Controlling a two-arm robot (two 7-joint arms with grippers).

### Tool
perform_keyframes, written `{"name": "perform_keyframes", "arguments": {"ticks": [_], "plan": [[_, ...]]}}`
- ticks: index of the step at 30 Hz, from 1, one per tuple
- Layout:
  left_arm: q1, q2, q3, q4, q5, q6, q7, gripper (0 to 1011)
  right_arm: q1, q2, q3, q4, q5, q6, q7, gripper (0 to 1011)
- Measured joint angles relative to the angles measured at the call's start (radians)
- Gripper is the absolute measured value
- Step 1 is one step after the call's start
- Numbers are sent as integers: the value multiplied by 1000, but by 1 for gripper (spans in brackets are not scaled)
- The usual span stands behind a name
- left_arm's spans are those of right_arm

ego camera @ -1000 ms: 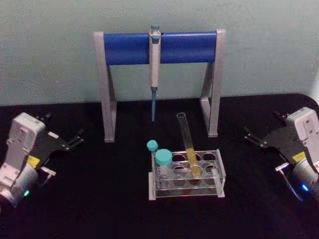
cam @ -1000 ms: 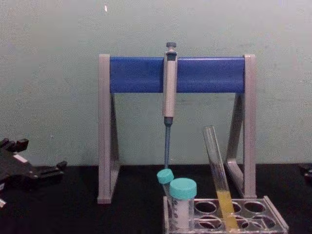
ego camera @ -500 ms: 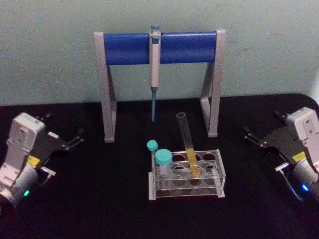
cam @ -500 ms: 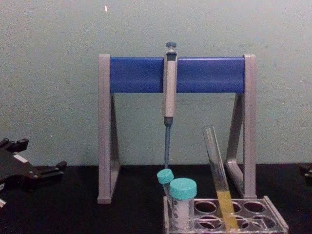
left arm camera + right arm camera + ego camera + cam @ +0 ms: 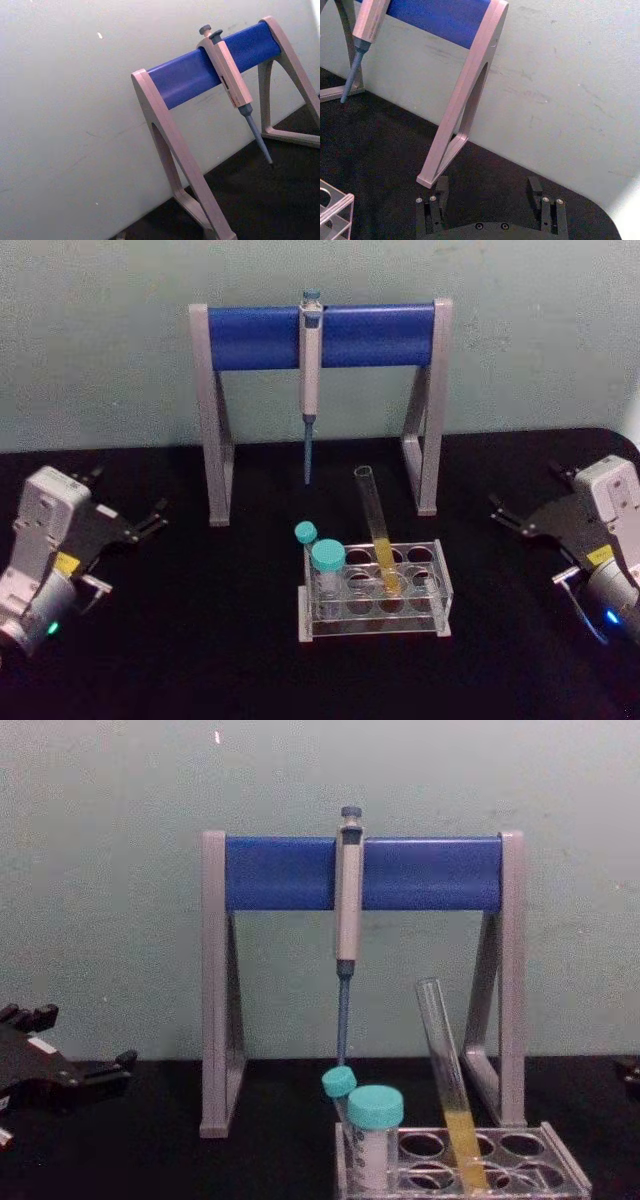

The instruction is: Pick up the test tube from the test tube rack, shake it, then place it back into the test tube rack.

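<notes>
The test tube [image 5: 373, 515], long and clear with yellow liquid low down, leans in a back-row hole of the clear test tube rack [image 5: 441, 592] at the middle of the black table. From the chest it shows as the test tube [image 5: 445, 1060] slanting up out of the test tube rack [image 5: 562, 1172]. My left gripper [image 5: 150, 519] rests open at the far left, well away from the rack, and appears at the edge as the left gripper [image 5: 85, 1065]. Far right, my right gripper [image 5: 503, 514] is open and empty; the right gripper [image 5: 488, 189] has its fingers spread wide.
Two teal-capped tubes [image 5: 322, 552] stand at the rack's left end. Behind the rack is a grey-and-blue pipette stand [image 5: 250, 336] with a pipette [image 5: 310, 370] hanging from its bar. A pale wall closes off the back. Black table lies between each gripper and the rack.
</notes>
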Motion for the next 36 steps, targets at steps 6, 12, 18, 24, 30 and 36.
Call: {"name": "perform_keyframes", "arguments": {"ticks": [6,12,18,24,30,36], "plan": [[0,0,0,0,0,0,0,1001,-9,-7,17,-9,-11,-13,3,1000],[0,0,0,0,0,0,0,1001,-22,-11,36,-25,-12,-53,22,1000],[0,0,0,0,0,0,0,1001,-34,-8,48,-50,6,-105,85,1000],[0,0,0,0,0,0,0,1001,-35,-5,45,-71,43,-143,186,1000],[0,0,0,0,0,0,0,1001,-33,-9,38,-82,98,-163,294,1000],[0,0,0,0,0,0,0,1001,-28,-16,31,-89,158,-161,400,1000]]}}
